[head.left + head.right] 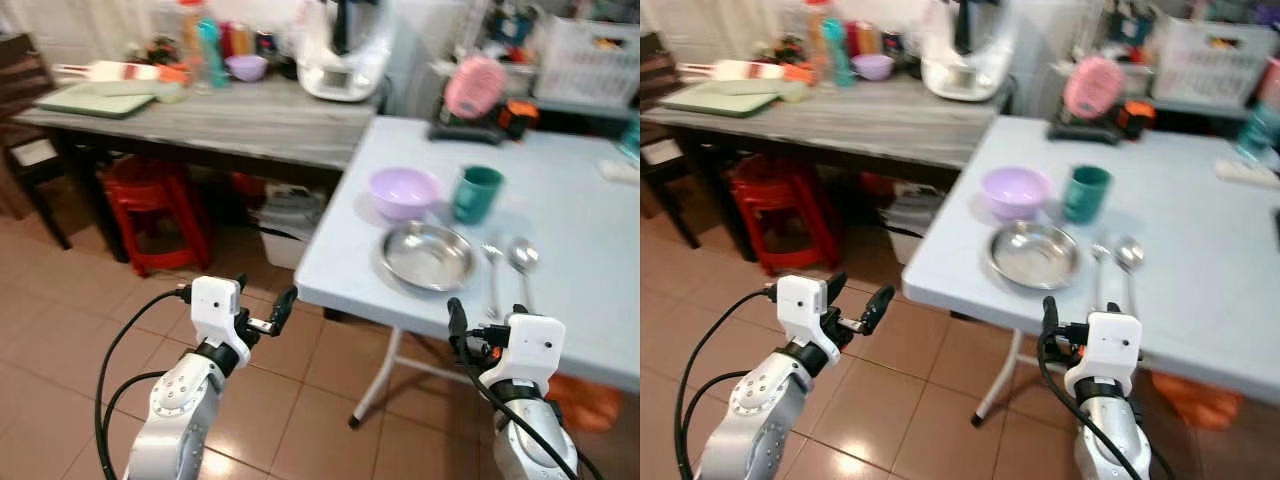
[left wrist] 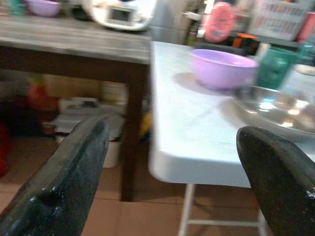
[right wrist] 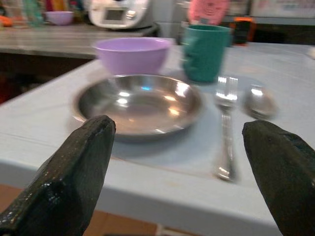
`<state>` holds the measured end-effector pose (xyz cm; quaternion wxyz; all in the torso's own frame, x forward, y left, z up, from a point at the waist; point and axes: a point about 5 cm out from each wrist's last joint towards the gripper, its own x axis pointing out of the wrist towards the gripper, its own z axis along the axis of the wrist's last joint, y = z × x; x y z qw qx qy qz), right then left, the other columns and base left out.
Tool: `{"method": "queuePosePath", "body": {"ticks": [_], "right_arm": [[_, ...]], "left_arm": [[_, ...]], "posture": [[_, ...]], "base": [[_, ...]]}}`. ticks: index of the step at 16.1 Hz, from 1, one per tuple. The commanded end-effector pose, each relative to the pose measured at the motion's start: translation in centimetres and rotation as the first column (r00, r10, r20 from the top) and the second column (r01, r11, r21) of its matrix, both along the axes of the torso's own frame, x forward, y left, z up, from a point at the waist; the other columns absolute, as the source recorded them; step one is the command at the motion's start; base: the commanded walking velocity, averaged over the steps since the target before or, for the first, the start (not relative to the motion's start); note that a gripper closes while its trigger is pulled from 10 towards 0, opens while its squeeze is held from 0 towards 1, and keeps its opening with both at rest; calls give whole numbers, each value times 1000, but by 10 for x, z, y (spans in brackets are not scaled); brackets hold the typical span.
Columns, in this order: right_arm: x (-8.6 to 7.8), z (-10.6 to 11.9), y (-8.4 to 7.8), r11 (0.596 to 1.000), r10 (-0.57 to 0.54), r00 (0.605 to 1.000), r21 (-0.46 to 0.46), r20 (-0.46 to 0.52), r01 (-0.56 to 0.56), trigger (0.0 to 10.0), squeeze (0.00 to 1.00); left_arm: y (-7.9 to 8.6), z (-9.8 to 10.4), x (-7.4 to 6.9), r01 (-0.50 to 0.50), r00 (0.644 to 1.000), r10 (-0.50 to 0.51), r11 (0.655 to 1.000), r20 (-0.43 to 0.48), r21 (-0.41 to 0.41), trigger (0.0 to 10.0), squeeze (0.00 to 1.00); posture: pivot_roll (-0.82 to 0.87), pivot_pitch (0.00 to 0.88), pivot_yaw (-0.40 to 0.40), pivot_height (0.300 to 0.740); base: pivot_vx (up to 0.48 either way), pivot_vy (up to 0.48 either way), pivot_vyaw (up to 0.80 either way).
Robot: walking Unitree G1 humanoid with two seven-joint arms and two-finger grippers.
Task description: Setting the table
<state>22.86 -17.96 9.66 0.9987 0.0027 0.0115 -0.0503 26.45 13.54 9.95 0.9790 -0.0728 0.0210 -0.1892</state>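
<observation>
Left gripper (image 1: 268, 302) held over tiled floor, off white table's (image 1: 330, 280) near corner, fingers spread, nothing gripped. On table, left to right: purple bowl (image 1: 403, 191), steel plate (image 1: 428, 256) in front of it, green cup (image 1: 477, 193) beside bowl, fork (image 1: 491, 272) and spoon (image 1: 522, 260) laid right of plate. Right gripper (image 3: 177, 162) held at table's front edge, facing plate, fingers spread, empty. Setting judged largely laid. Risk judged: table edge could be struck by right fingers if advanced low; fork could be knocked off, lying close to edge.

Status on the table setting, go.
Left gripper and right gripper open, empty, short of the white table. Steel plate, purple bowl, green cup, fork, spoon laid out. Nothing in between.
</observation>
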Motion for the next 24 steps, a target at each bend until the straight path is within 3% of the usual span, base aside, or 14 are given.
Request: {"method": "queuePosePath", "body": {"ticks": [1, 15, 17, 24], "right_arm": [[2, 2, 5, 1000, 15, 1000, 10, 10, -15, 10000, 0], [2, 2, 6, 1000, 7, 1000, 18, 16, -7, 10000, 0], [1, 2, 4, 1000, -1, 1000, 22, 15, 1, 10000, 0], [-4, -2, -6, 998, -44, 999, 45, -16, 44, 10000, 0]], "left_arm": [[5, 2, 1, -11, 1000, 11, 1000, 2, 2, 10000, 0], [7, 1, 0, 2, 1000, -2, 1000, -5, 10, 10000, 0], [4, 2, -5, 60, 998, -62, 998, 33, 35, 10000, 0], [17, -9, -19, 152, 988, -156, 979, 16, 138, 10000, 0]], "posture": [[39, 0, 25, 740], [40, 0, 28, 740], [39, 0, 27, 740], [36, 0, 18, 740]], "base": [[337, 0, 0], [335, 0, 0], [0, 0, 0], [0, 0, 0]]}}
